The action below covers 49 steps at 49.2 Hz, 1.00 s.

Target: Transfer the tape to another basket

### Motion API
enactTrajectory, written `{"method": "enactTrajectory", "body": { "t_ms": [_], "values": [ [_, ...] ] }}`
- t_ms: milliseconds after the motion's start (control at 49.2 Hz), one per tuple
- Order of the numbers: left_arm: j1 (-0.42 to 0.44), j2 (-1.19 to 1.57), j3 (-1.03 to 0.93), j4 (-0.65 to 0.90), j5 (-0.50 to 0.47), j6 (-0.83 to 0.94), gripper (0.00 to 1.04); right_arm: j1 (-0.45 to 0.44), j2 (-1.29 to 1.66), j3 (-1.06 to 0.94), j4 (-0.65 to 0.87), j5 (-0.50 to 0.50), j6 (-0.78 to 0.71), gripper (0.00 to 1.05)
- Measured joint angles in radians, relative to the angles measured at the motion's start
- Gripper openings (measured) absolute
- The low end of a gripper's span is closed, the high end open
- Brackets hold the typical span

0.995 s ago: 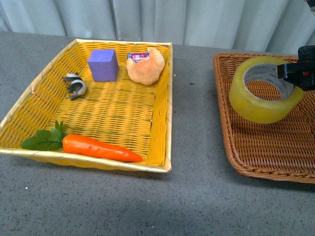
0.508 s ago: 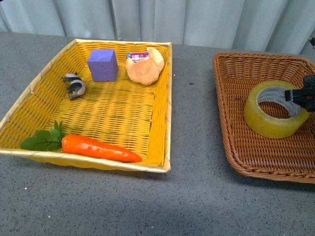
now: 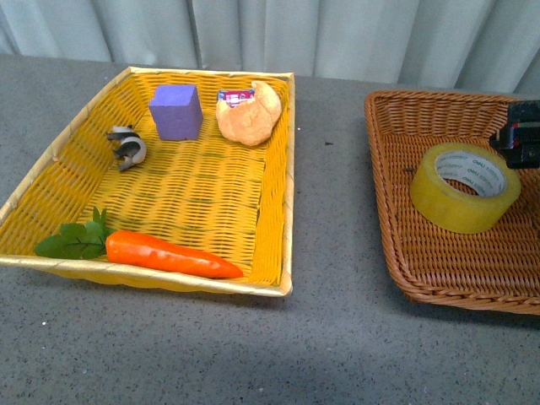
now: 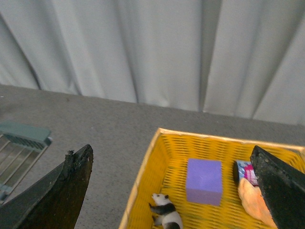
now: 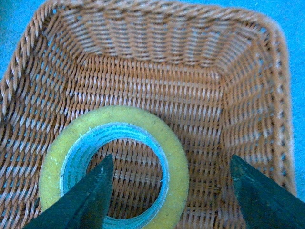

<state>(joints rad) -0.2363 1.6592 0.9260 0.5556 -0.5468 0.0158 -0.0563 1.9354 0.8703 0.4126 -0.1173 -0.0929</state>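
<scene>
Dark print circles the white cardboard core of the wide translucent yellow tape roll (image 3: 452, 207), clearest toward its two o'clock, but too small to read. The pink-and-blue wrapper (image 3: 235, 97) at ten o'clock of the soft orange bun (image 3: 255, 120) is likewise illegible.

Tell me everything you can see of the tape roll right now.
The tape is a wide ring of translucent yellow film wound on a white cardboard core with small print inside. It lies flat, hole upward, on the floor of the brown wicker basket; only the weave appears to touch it. The right gripper hangs above it, jaws open, one finger over the hole and the other outside the ring.
</scene>
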Motion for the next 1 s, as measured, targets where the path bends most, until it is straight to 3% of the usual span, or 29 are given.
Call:
{"method": "enactTrajectory", "body": {
  "t_ms": [61, 162, 203, 244, 305, 366, 467, 589, 752, 995],
  "values": [
    [-0.002, -0.012, -0.010, 0.016, 0.002, -0.015, 0.98, 0.000, -0.027, -0.009, 0.011, 0.036, -0.001, 0.83],
    [0.025, -0.060, -0.120, 0.209, 0.255, -0.016, 0.82, 0.000, -0.051, -0.010, 0.017, 0.049, 0.000, 0.97],
    [0.035, -0.090, -0.178, 0.265, 0.323, -0.016, 0.75, 0.000, -0.052, -0.010, 0.018, 0.051, -0.001, 0.96],
    [0.048, -0.132, -0.248, 0.303, 0.364, -0.016, 0.66, 0.000, -0.038, -0.026, 0.075, 0.055, 0.010, 0.93],
    [0.070, -0.192, -0.345, 0.336, 0.389, -0.017, 0.51, 0.002, 0.003, -0.149, 0.480, 0.068, 0.050, 0.79],
    [0.086, -0.235, -0.407, 0.353, 0.401, -0.017, 0.41, 0.005, -0.002, -0.254, 0.713, 0.073, 0.062, 0.68],
    [0.108, -0.289, -0.492, 0.369, 0.417, -0.017, 0.25, 0.011, -0.077, -0.358, 0.892, 0.077, 0.072, 0.52],
    [0.124, -0.362, -0.574, 0.379, 0.441, -0.017, 0.05, 0.043, -0.196, -0.454, 0.914, 0.119, 0.076, 0.33],
    [0.156, -0.482, -0.688, 0.375, 0.465, -0.018, 0.04, 0.057, -0.345, -0.598, 0.886, 0.118, 0.074, 0.01],
    [0.230, -0.641, -0.788, 0.313, 0.541, -0.018, 0.04, 0.057, -0.558, -0.718, 0.787, 0.119, 0.080, 0.01]
  ]
}}
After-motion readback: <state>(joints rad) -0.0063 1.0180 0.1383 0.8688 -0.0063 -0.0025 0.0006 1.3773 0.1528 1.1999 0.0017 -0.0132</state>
